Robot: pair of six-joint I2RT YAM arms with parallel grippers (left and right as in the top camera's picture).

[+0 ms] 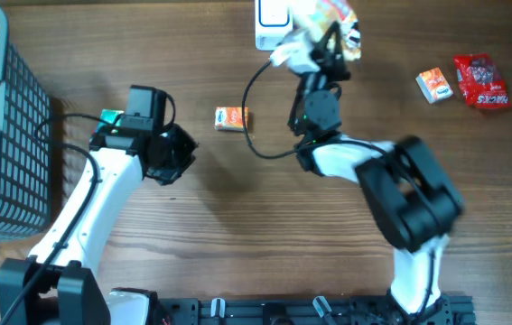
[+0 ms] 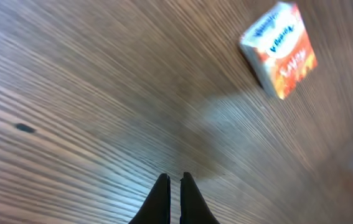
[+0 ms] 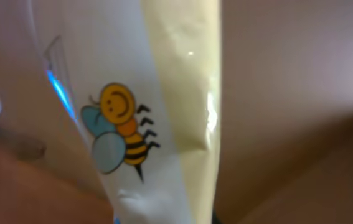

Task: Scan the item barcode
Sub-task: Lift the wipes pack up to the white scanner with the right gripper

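Seen from overhead, the right gripper (image 1: pixel 321 43) reaches to the far edge of the table (image 1: pixel 237 226) and holds a crinkled snack packet (image 1: pixel 335 14) just beside and partly over the white scanner (image 1: pixel 270 22), its fingers pinched on the packet's lower end; the left gripper (image 1: pixel 174 155) hangs idle over bare wood between the basket (image 1: pixel 3 135) and a small orange box (image 1: pixel 231 118), while a second orange box (image 1: pixel 434 85) and a red packet (image 1: pixel 480 81) lie well apart to the right. In the left wrist view, the left gripper (image 2: pixel 174 186) shows its two fingers pressed together on nothing, with the small orange box (image 2: pixel 280 50) lying flat on the table ahead of it. In the right wrist view, the snack packet (image 3: pixel 164 93) fills the frame, a cartoon bee (image 3: pixel 121 127) printed on its clear film beside a cream band; the gripper's own fingers cannot be made out here, and no barcode shows on this face. The step in hand appears to be presenting the packet to the scanner; the next move likely calls for turning or shifting the packet until its barcode faces the scanner's window, without loosening the pinch on the slippery film
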